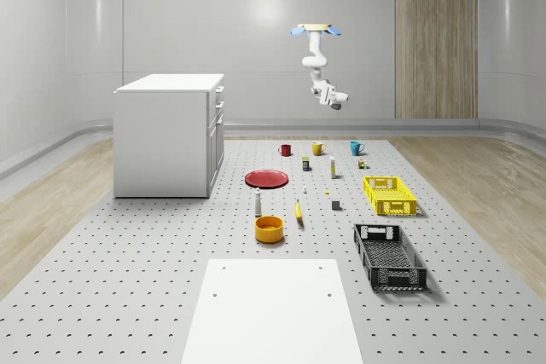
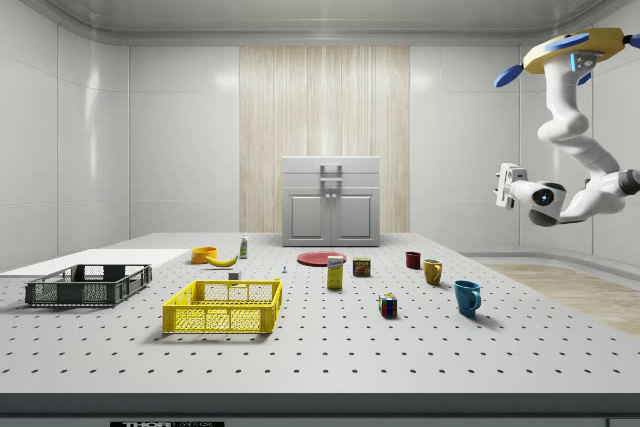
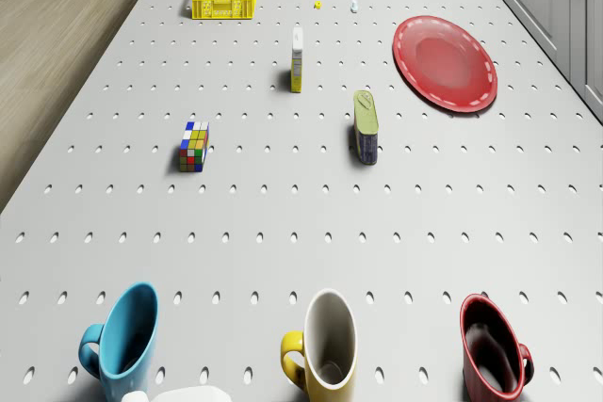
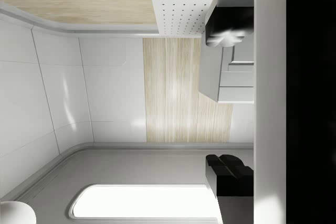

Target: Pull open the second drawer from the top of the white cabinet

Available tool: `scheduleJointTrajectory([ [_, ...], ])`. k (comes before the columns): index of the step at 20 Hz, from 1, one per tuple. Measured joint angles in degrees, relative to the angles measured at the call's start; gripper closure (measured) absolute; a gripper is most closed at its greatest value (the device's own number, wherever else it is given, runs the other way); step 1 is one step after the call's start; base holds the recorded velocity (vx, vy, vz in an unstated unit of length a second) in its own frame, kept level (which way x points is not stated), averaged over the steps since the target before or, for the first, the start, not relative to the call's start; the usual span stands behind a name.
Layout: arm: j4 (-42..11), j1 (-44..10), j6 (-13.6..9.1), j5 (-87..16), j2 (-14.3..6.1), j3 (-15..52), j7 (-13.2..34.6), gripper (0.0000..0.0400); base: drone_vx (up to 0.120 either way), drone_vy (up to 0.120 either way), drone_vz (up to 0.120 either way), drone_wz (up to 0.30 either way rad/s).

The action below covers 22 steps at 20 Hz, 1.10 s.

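I hover high at the far end of the perforated grey table [image 1: 128,279], above the row of mugs, upper right of centre in the whole-scene view; my two-finger gripper [image 2: 503,186] hangs in air, its dark fingers [image 4: 230,174] apart, holding nothing; the white cabinet [image 1: 162,138] stands well apart at middle left, its second drawer [image 1: 219,106] closed.

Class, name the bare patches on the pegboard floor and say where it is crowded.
Bare: between the white cabinet and orange bowl; beyond the black crate. Crowded: from the mugs past the red plate to the yellow crate.
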Motion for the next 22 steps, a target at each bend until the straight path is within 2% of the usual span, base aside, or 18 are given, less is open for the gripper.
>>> scheduleJointTrajectory([
  [13,-3.73,6.74,3.67,3.46,-3.81,-5.93,0.32,0.01,0.12,-0.12,0.068,0.0],
  [22,-4.32,10.21,6.32,2.23,-6.29,-7.86,1.55,0.01,0.12,-0.12,0.004,0.0],
])
